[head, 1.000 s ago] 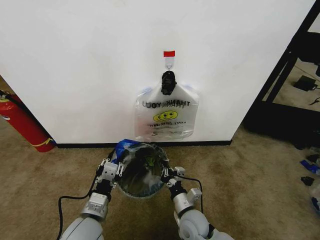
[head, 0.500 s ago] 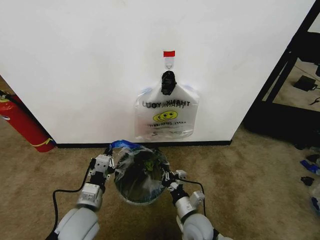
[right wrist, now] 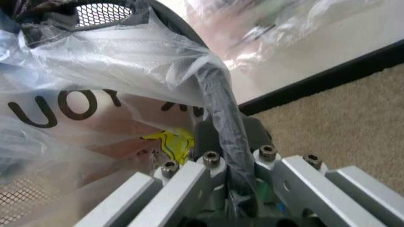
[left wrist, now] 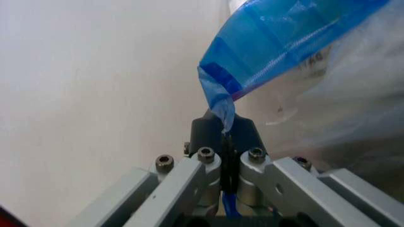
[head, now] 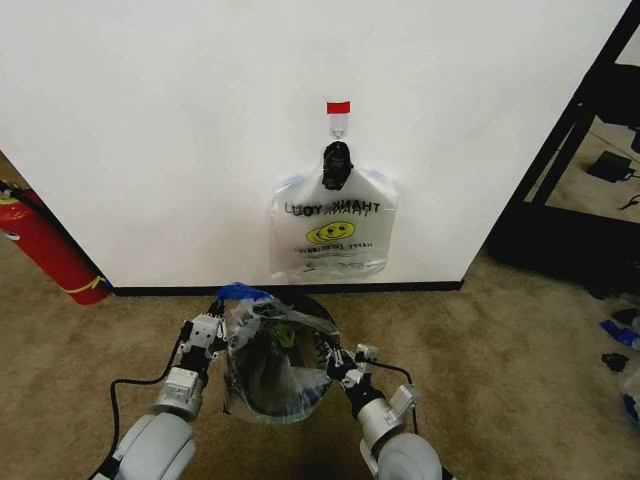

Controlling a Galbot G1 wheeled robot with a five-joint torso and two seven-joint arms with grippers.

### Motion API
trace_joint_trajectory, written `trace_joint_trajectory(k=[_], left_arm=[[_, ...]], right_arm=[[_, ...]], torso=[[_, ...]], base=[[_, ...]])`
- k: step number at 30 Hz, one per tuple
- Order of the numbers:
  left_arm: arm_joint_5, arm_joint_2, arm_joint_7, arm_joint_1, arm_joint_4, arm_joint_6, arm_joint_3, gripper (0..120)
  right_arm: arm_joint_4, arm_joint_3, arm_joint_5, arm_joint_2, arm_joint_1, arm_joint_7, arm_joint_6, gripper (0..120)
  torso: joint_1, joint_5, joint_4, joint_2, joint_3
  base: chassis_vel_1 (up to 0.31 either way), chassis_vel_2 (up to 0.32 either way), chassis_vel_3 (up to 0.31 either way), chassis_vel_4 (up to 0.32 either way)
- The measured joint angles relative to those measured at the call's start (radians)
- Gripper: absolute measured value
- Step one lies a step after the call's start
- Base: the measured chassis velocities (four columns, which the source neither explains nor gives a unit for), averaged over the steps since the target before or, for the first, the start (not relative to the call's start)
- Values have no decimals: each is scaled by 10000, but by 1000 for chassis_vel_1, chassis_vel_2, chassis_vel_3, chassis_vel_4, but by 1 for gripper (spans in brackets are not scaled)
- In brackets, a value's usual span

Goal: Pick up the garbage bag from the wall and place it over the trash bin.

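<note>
Garbage bag drawn lower over trash bin, both tools clamped

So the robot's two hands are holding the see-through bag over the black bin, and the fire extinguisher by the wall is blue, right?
Not quite. The fire extinguisher is red, as the head view shows. The rest holds: the left hand and right hand grip the garbage bag over the trash bin.

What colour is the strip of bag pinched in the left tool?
Blue. The strip on the garbage bag shows best in the left wrist view, held by the left tool.
</note>
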Motion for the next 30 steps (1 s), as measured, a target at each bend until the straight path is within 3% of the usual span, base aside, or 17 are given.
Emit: trace_joint_trajectory(k=[4,8,13,23,29,30], left_arm=[[83,96,377,-110,398,-658,-99,0],[221,205,1185,-26,763,-1446,-279,11],[1097,374,2455,300,998,-2338,-848,32],[2218,626,3237,527,1129,-3145,-1914,65],[2539,977,5297,662,1132,-4137,-3003,91],[2539,977,5297,662,1132,-4137,-3003,91]], right_arm=[[-107,-35,-143,-63,50,-227,-44,0],[-387,-39,-663,-154,191,-575,26,0],[-828,133,-1316,-243,561,-1058,265,0],[-1361,362,-2096,-439,1020,-1349,395,0],[-1788,503,-2618,-938,1466,-1837,416,0],[-1788,503,-2618,-938,1466,-1837,416,0]], torso=[[0,-2,-1,0,0],[0,-2,-1,0,0],[0,-2,1,0,0],[0,0,1,0,0],[0,-1,0,0,0],[0,-1,0,0,0]], base=[[0,0,0,0],[0,0,0,0],[0,0,0,0],[0,0,0,0],[0,0,0,0],[0,0,0,0]])
